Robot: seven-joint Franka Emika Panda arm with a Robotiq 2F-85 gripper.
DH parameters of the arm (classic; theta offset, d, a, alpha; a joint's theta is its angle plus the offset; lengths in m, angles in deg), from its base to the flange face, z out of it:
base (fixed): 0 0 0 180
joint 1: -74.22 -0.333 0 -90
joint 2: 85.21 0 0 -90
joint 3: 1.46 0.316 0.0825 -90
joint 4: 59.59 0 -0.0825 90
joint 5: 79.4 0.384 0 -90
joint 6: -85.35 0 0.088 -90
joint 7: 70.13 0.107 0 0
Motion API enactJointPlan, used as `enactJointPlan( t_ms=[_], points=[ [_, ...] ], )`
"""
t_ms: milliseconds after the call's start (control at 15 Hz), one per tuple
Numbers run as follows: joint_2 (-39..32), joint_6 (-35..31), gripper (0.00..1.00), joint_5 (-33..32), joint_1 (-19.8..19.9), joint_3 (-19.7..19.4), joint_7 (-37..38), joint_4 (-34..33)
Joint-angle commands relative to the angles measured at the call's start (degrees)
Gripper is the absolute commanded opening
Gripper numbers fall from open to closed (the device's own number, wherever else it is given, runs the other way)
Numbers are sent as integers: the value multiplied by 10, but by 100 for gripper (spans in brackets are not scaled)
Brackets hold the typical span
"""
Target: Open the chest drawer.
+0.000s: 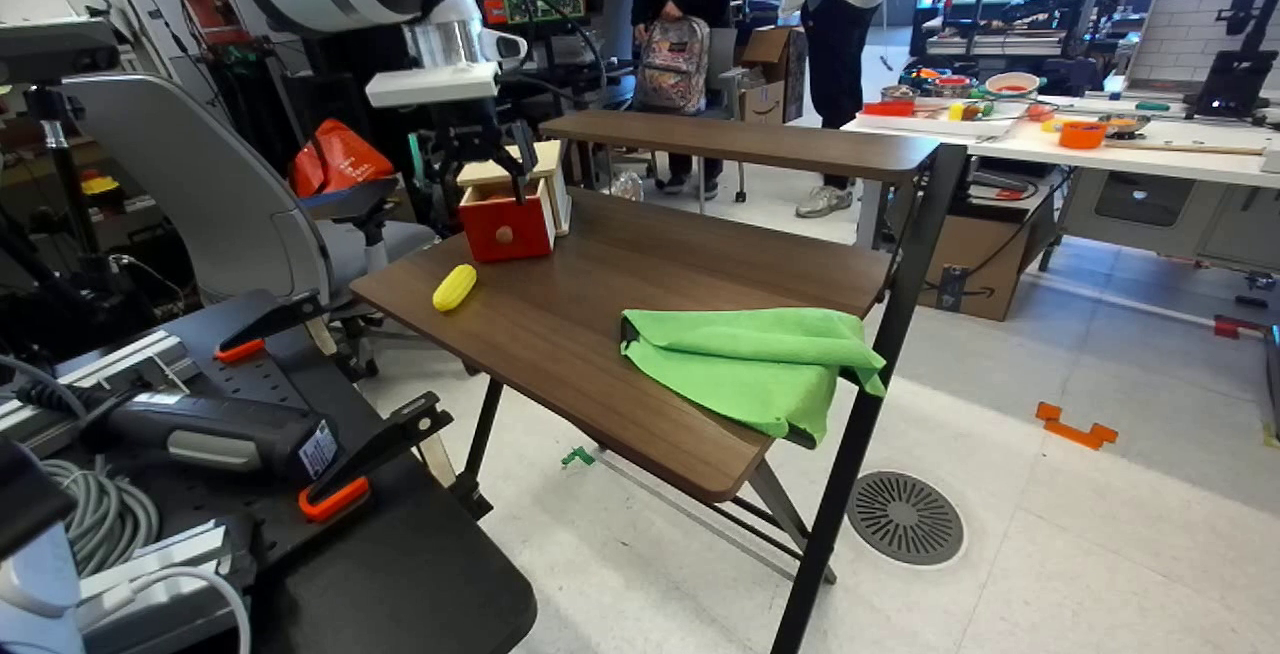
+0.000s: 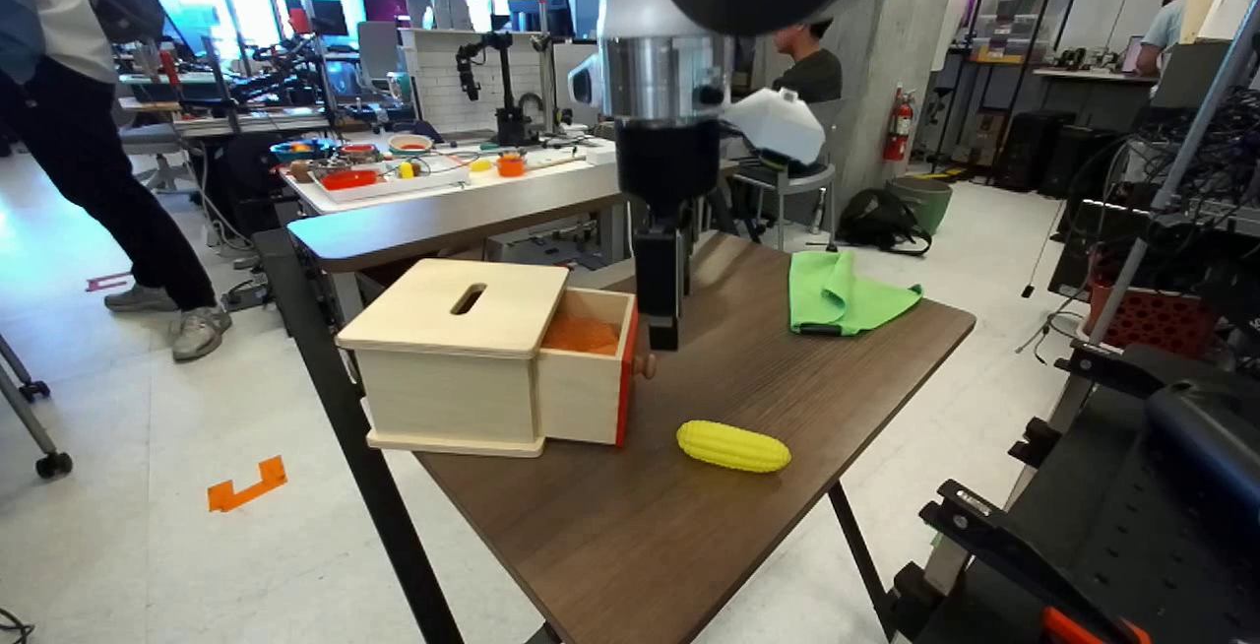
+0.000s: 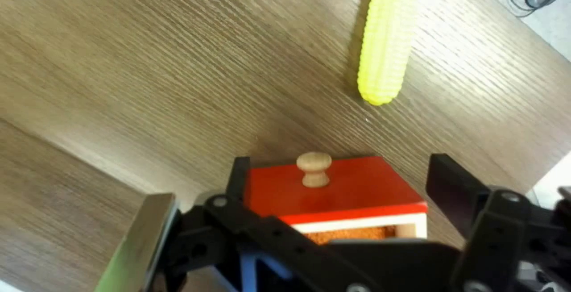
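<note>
Tool (image 3: 340, 167) has fingers (image 3: 239, 177) apart, w/ red-fronted, part-open chest drawer (image 3: 357, 187) seen btwn them in wrist view.

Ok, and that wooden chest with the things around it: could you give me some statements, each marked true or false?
1. The drawer of the wooden chest is partly pulled out. True.
2. The drawer's front is blue. False: the front is red.
3. A green cloth and a yellow corn cob lie on the table. True.
4. The cloth covers the corn cob. False: they lie apart.
5. The end effector is clamped on the wooden knob. False: it stands open, clear of the knob.
6. Something orange shows inside the drawer. True.
</note>
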Motion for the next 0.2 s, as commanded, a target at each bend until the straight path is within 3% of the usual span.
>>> enactJointPlan(
  t_ms=[0,133],
  points=[
    [20,9,100,10,-3,1,8,5],
    [38,14,100,11,-4,2,10,10]
  ],
)
